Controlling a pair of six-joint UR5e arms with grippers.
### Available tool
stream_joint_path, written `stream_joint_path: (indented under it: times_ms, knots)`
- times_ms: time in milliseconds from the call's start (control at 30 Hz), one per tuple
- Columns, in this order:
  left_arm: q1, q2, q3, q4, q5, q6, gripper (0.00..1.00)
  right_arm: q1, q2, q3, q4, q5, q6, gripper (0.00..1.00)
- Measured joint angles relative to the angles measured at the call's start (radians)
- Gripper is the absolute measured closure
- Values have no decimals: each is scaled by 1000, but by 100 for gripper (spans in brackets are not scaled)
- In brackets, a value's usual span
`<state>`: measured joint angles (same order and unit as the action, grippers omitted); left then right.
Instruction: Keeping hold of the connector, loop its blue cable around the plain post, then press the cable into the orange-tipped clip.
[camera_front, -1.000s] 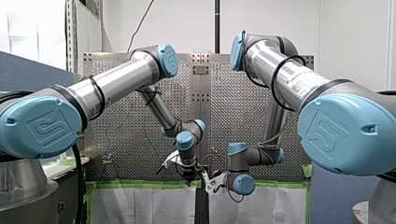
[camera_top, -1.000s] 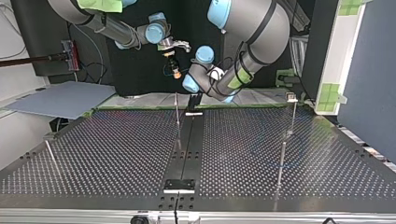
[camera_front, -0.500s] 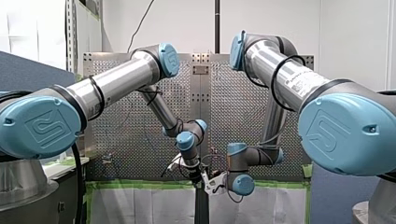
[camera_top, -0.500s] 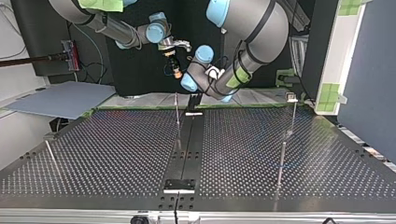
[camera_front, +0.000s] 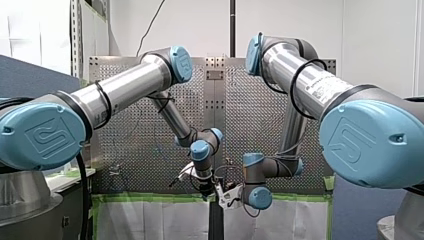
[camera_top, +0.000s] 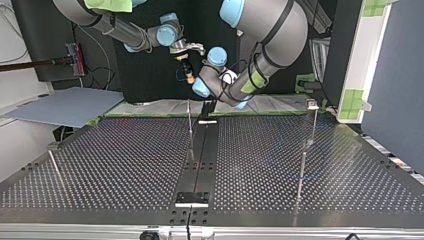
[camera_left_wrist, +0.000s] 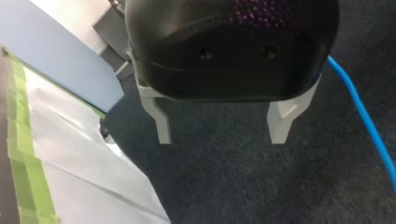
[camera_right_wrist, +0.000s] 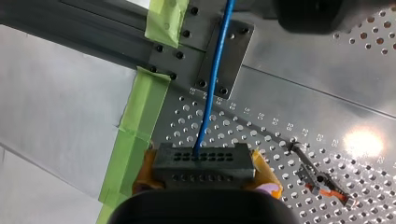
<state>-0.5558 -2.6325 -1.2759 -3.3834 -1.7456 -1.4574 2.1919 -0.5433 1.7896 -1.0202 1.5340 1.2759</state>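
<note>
In the right wrist view my right gripper (camera_right_wrist: 203, 173) is shut on a dark grey connector (camera_right_wrist: 203, 158), with yellow pads (camera_right_wrist: 267, 179) on both sides. The blue cable (camera_right_wrist: 214, 84) runs from the connector over a metal plate (camera_right_wrist: 233, 56) at the panel's edge and out of view. An orange-tipped clip (camera_right_wrist: 327, 186) sits on the perforated panel beside the gripper. My left gripper (camera_left_wrist: 222, 135) is open with pale fingers (camera_left_wrist: 161, 122) and nothing between them; the blue cable (camera_left_wrist: 369, 126) passes beside it. In the top view my right gripper (camera_top: 188, 75) hangs beyond the panel's far edge, next to my left arm's wrist (camera_top: 216, 56).
Thin upright posts stand on the perforated panel (camera_top: 125, 165): one near the far middle (camera_top: 190, 120), two at the top view's right (camera_top: 313, 120) (camera_top: 301, 170), one at its left (camera_top: 54, 167). A black strip (camera_top: 202, 160) runs down the middle. Green tape (camera_right_wrist: 140, 126) lines the panel's edge.
In the top view my left arm's wrist has shifted slightly toward the view's left, closer to my right gripper. My right gripper keeps its hold on the connector.
</note>
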Motion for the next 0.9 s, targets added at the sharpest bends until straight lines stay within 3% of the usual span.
stream_joint_path:
  times_ms: [467,900]
  knots:
    - [-10,0,3,12,-119,46,0,7,1,0,-3,0,-1,100]
    - [-14,0,5,23,-232,61,0,9,1,-1,-8,-3,1,100]
